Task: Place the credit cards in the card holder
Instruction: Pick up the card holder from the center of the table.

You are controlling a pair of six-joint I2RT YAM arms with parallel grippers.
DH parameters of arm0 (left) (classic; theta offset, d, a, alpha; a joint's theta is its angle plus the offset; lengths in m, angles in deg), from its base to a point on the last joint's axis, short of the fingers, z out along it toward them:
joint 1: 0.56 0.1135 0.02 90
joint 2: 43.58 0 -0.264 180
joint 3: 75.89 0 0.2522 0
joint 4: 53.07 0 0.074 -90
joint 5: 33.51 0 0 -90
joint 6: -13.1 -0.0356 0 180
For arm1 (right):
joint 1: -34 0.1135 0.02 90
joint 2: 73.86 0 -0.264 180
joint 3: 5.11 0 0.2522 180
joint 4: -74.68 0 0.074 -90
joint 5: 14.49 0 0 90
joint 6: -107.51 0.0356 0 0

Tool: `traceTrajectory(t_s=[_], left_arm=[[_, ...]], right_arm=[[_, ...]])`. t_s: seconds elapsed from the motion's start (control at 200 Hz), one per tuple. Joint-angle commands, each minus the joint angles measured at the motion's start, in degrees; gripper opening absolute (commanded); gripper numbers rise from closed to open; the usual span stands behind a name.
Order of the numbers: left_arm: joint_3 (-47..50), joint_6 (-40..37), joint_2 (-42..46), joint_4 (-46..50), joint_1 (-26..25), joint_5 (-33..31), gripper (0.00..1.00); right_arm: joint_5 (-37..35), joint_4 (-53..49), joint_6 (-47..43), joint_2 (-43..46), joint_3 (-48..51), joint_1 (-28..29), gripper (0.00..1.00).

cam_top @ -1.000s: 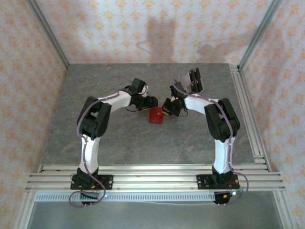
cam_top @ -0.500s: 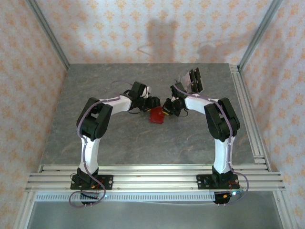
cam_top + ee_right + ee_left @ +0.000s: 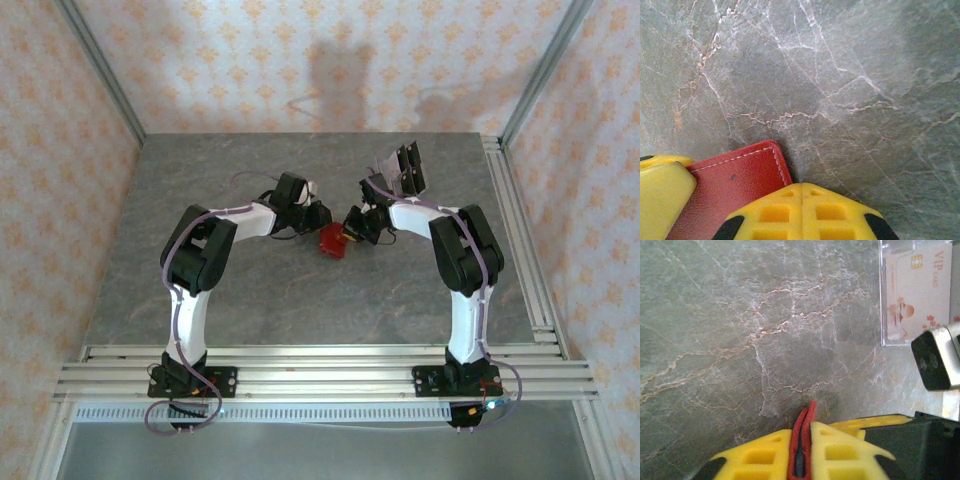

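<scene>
The left gripper point(image 3: 801, 429) is pinching the red wallet point(image 3: 332, 242) near the table's point(image 3: 200, 180) centre. The right gripper point(image 3: 802, 187) is sitting fully closed beside it. The cards point(image 3: 402, 170) are sitting in a clear stand point(image 3: 883, 305) toward the far right corner.

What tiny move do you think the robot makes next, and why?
Probably the left gripper should draw the red flap it has pinched gently away, opening the card holder. It looks folded shut, the shut right gripper sits at its corner, and the credit cards lie apart in their clear case.
</scene>
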Motion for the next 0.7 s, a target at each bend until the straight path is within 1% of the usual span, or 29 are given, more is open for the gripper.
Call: traceTrajectory(t_s=[0.0, 0.01, 0.125, 0.28, 0.415, 0.696], left_arm=[[0.5, -1.7, 3.7, 0.7, -0.1, -1.0, 0.01], [0.5, -1.8, 3.8, 0.8, -0.1, -1.0, 0.0], [1.1, -3.5, 6.3, 1.8, 0.2, -1.2, 0.0], [1.6, -6.1, 10.7, 4.4, 0.1, -2.5, 0.0], [2.8, -6.1, 14.7, 5.4, 0.0, -3.4, 0.0], [5.0, -4.1, 18.9, 5.7, -0.1, -4.4, 0.0]], right_arm=[[-1.8, -1.5, -0.1, 3.3, 0.8, -0.8, 0.08], [-2.0, -1.7, -0.1, 3.6, 0.8, -0.7, 0.1], [-5.0, -4.4, -1.3, 8.7, 1.5, -0.7, 0.28], [-8.9, -9.2, -3.8, 15.2, 1.8, 1.0, 0.4], [-11.2, -13.0, -5.3, 18.1, 0.2, 4.3, 0.45], [-15.9, -17.2, -6.4, 20.0, -5.7, 10.9, 0.47]])
